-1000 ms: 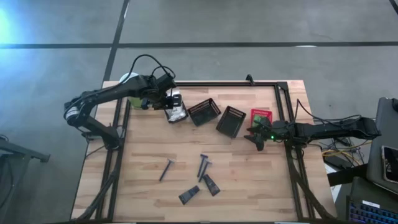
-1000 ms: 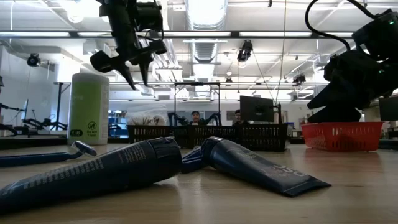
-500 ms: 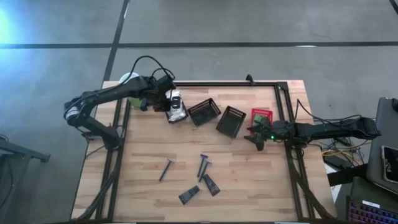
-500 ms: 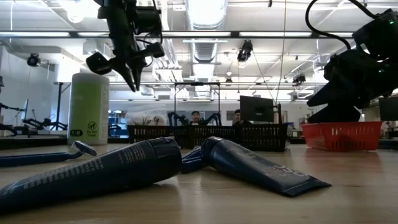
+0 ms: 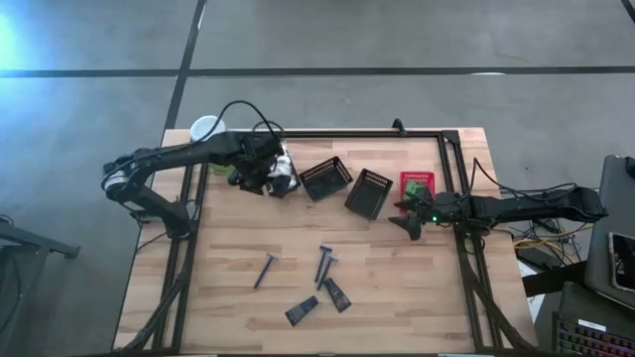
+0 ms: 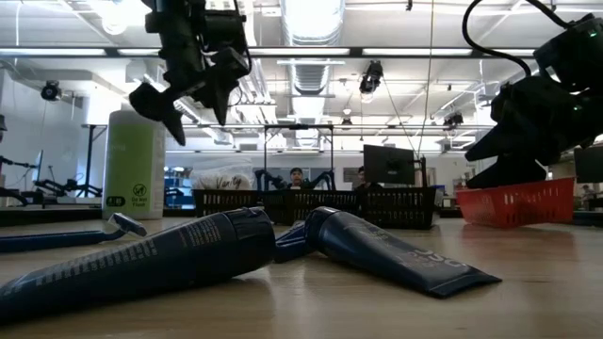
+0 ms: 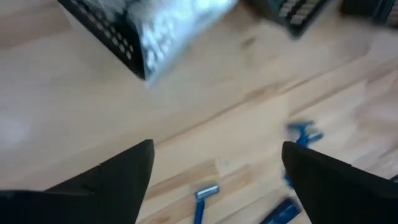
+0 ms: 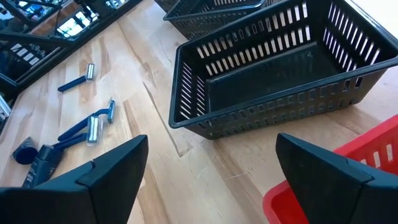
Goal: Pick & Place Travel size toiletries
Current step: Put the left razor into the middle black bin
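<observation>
Wooden table (image 5: 397, 288) | left gripper (image 5: 260, 177) apart in front of white packets (image 5: 286, 175), moving toward razors | right gripper (image 5: 409, 214) apart by red basket (image 5: 418, 183), waiting

You are looking at a pale butcher-block wooden table top (image 5: 397, 297), its narrow strips smooth with a soft satin sheen. At the upper middle of the high view sit two black slotted plastic baskets (image 8: 273, 81); their ribbed walls look matt with a faint gloss on the rims. The bright red slotted plastic basket (image 6: 516, 202), at the right of the low view, looks slightly shinier. Low in the low view lie dark navy soft plastic tubes (image 6: 141, 259), smooth and semi-matt, with faint printed lettering. At its left stands a pale-green cylindrical canister (image 6: 134, 165), its label smooth and dull. The white crinkly wrapped packets (image 5: 285, 177) look like creased, shiny film.
</observation>
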Motion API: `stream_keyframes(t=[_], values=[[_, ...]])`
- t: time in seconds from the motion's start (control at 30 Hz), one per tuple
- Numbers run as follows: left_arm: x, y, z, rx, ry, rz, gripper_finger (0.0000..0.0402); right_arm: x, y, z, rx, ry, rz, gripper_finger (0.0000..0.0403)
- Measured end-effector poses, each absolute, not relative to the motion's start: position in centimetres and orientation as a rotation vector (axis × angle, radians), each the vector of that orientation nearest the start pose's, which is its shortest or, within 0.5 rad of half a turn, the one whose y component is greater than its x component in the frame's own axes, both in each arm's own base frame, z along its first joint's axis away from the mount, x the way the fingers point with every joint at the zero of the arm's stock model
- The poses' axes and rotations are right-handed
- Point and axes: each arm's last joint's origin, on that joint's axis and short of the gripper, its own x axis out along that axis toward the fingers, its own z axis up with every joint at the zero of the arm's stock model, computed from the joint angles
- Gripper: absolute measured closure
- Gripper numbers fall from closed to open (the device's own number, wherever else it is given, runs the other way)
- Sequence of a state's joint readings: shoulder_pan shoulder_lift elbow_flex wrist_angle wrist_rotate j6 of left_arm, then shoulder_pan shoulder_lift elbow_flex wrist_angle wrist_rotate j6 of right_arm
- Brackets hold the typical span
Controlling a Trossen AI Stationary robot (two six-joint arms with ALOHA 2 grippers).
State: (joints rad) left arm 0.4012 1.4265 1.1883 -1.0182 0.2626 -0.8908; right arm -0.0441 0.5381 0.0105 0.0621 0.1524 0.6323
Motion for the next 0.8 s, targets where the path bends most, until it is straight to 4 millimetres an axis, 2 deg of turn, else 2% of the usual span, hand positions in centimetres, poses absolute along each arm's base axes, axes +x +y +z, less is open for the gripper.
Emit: stream_keyframes(t=[0.17,0.33,0.6,0.8], values=[[25.0,7.8,26.2,-1.116,1.151,0.58,0.0038,12.1,-1.0,12.4,0.593,0.39,-0.334,0.0045],[25.5,7.2,26.4,-1.064,1.143,0.506,0.0045,12.1,-1.0,12.4,0.593,0.39,-0.333,0.0046],[25.7,7.6,28.1,-0.959,1.086,0.609,0.0046,12.1,-1.0,12.4,0.593,0.39,-0.334,0.0067],[25.3,7.6,27.9,-0.876,1.108,0.675,0.0046,12.1,-1.0,12.4,0.593,0.389,-0.334,0.0077]])
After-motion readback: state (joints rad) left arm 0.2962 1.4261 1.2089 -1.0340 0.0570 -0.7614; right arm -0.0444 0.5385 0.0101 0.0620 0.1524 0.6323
